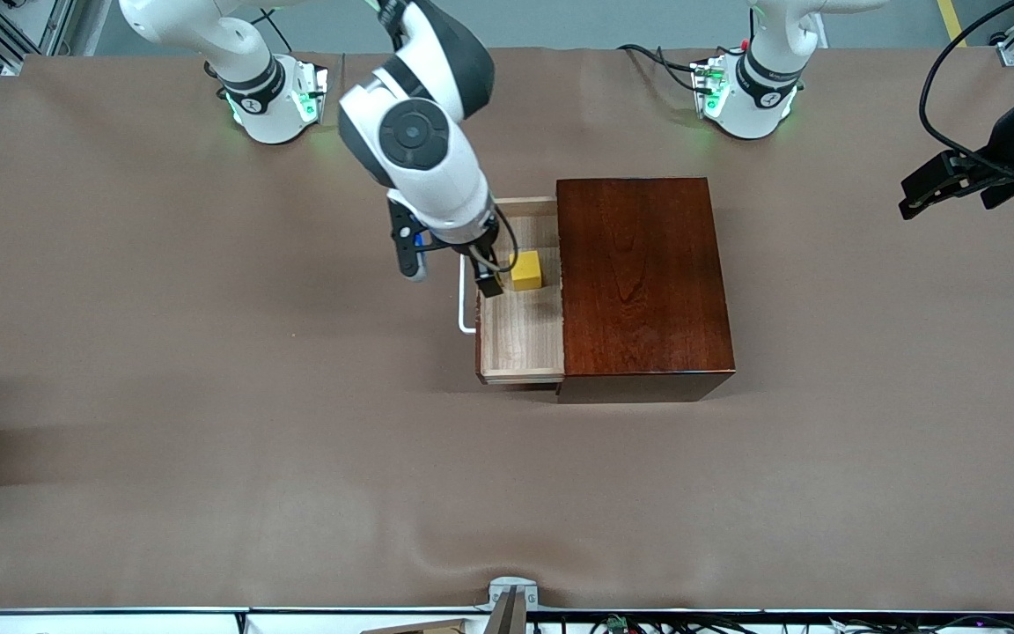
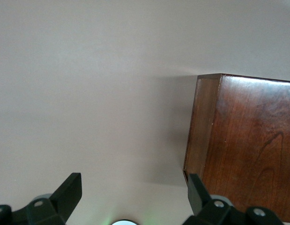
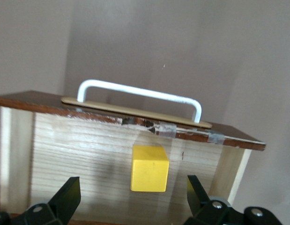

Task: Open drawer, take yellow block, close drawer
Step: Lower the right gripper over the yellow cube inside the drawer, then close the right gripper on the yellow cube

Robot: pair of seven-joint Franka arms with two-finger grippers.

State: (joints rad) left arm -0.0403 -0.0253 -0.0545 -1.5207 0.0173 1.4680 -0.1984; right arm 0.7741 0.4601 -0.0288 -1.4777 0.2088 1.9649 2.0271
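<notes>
Brown cloth covers the whole table, and the dark wooden box sits near its middle; everything else I place against that box. The drawer is pulled out from the box toward the right arm's end of the table, so the opening looks done. Its white handle shows at the outer edge of the drawer front. The yellow block lies on the drawer's floor, not yet lifted, so taking it and closing the drawer are both left.

The right gripper hangs over the open drawer with its fingers spread and the block between them in the wrist view, nothing pinched. The left gripper waits well away from the box at the left arm's end of the table, fingers spread and holding nothing.

From the front, the right arm covers part of the drawer beside the block, and one right finger is hard to pick out. How close the fingers are to the block's sides I cannot judge.
</notes>
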